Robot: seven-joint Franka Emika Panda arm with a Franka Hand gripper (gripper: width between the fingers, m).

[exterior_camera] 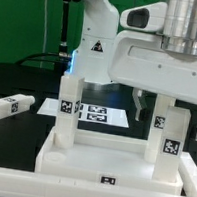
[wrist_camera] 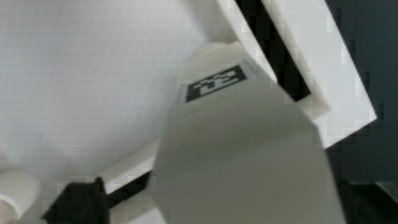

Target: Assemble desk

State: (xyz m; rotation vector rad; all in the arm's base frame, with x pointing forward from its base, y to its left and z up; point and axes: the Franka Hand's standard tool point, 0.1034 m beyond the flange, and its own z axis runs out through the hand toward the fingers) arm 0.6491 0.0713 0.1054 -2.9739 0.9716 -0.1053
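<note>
The desk's white tabletop (exterior_camera: pixel 98 165) lies tray-like at the front, rim up. Upright legs stand in its corners: one on the exterior view's left (exterior_camera: pixel 67 108), one at the front right (exterior_camera: pixel 172 137), and one just behind that (exterior_camera: pixel 157 116). My gripper (exterior_camera: pixel 149 103) hangs under the big white arm, straddling this rear right leg; a finger (exterior_camera: pixel 136 104) shows on each side of it. In the wrist view that leg (wrist_camera: pixel 240 150) fills the middle, tag up, and a dark finger (wrist_camera: pixel 80 200) stands apart from it with a light strip between. The gripper (wrist_camera: pixel 222 215) is open.
A loose white leg (exterior_camera: pixel 10 105) lies on the black table at the exterior view's left. The marker board (exterior_camera: pixel 97 112) lies flat behind the tabletop. The robot's white base (exterior_camera: pixel 95 36) stands at the back, with a green backdrop behind it.
</note>
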